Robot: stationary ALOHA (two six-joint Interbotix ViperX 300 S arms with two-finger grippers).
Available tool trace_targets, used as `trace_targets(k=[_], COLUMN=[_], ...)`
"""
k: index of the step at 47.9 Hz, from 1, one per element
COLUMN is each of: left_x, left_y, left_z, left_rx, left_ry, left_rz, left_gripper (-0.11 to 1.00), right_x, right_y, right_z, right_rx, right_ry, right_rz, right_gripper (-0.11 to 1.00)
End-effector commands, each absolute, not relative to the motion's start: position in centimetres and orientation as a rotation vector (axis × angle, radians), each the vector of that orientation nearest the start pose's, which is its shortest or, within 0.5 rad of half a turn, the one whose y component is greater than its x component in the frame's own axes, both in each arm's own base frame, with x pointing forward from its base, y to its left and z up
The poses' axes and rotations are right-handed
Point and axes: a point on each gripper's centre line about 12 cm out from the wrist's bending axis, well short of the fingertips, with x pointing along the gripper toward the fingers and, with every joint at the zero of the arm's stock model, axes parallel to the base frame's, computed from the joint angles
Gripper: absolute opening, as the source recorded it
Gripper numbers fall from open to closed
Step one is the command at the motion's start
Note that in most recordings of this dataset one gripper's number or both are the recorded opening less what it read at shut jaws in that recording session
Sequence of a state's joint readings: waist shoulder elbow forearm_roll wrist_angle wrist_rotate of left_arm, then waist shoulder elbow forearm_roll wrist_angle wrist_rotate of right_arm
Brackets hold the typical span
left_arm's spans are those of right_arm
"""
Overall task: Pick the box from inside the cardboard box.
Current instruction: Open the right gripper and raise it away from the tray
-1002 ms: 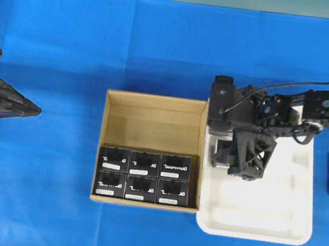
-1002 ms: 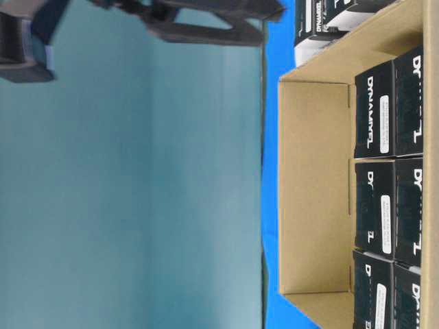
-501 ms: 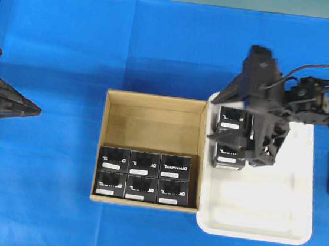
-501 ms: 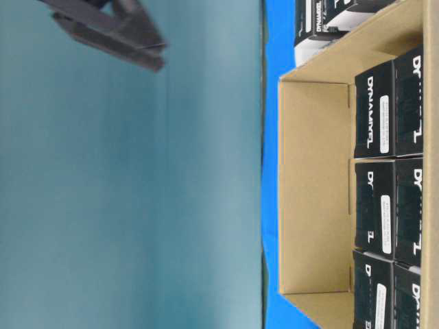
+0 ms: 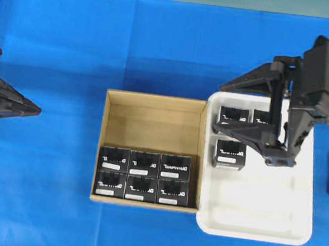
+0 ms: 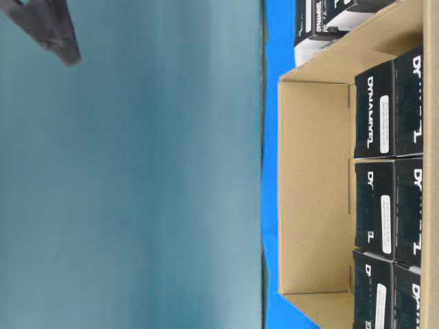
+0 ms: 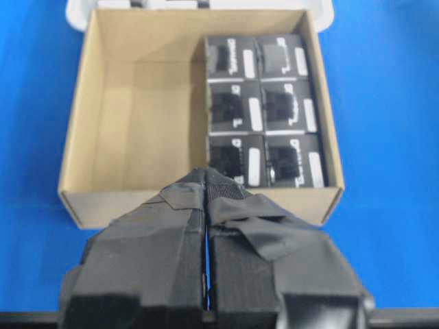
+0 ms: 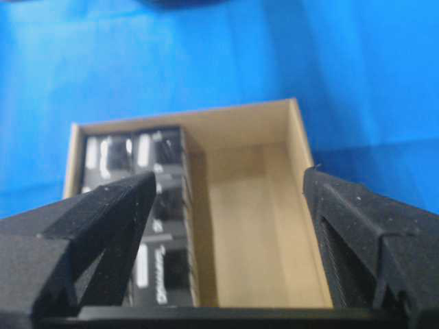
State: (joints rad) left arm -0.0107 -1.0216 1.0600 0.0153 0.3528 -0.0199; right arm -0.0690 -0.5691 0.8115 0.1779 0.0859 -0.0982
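So the cardboard box point(image 5: 154, 122) is sitting mid-counter point(image 5: 71, 53) on the blue cover, with six black boxes point(image 5: 143, 175) packed in two rows of three along its near side, far half bare. Three more black boxes point(image 5: 230, 153) are lying in the white tray point(image 5: 260, 223) right beside it. The right gripper point(image 5: 230, 107) is hanging above that tray, fingers spread wide, holding nothing. The left gripper point(image 7: 206, 179) is parked off to the side, fingers pressed together.

We see a blue cloth point(image 5: 103, 39) covering the whole table. A pale teal wall point(image 6: 137, 178) rises behind its far edge, plain and evenly lit. Light is even, with soft shadows on the cloth.
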Motion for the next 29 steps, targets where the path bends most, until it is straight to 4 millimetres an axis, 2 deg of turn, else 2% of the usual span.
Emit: trace_targets(k=[1, 10, 29], left_x=[18.66, 18.66, 18.66], left_y=[-0.17, -0.17, -0.17], left_z=[28.98, 28.98, 28.98], left_rx=[-0.002, -0.002, -0.002], left_ry=[0.356, 0.356, 0.356], left_rz=[-0.006, -0.006, -0.006], left_gripper=[-0.05, -0.05, -0.05], right_x=[28.78, 28.06, 27.89], right_y=[-1.63, -1.57, -1.55], right_z=[31.18, 31.75, 31.66], right_rx=[0.1, 0.1, 0.101], right_ry=[0.264, 0.228, 0.233], right_rz=[-0.064, -0.064, -0.063], right_gripper=[0.9, 0.9, 0.9])
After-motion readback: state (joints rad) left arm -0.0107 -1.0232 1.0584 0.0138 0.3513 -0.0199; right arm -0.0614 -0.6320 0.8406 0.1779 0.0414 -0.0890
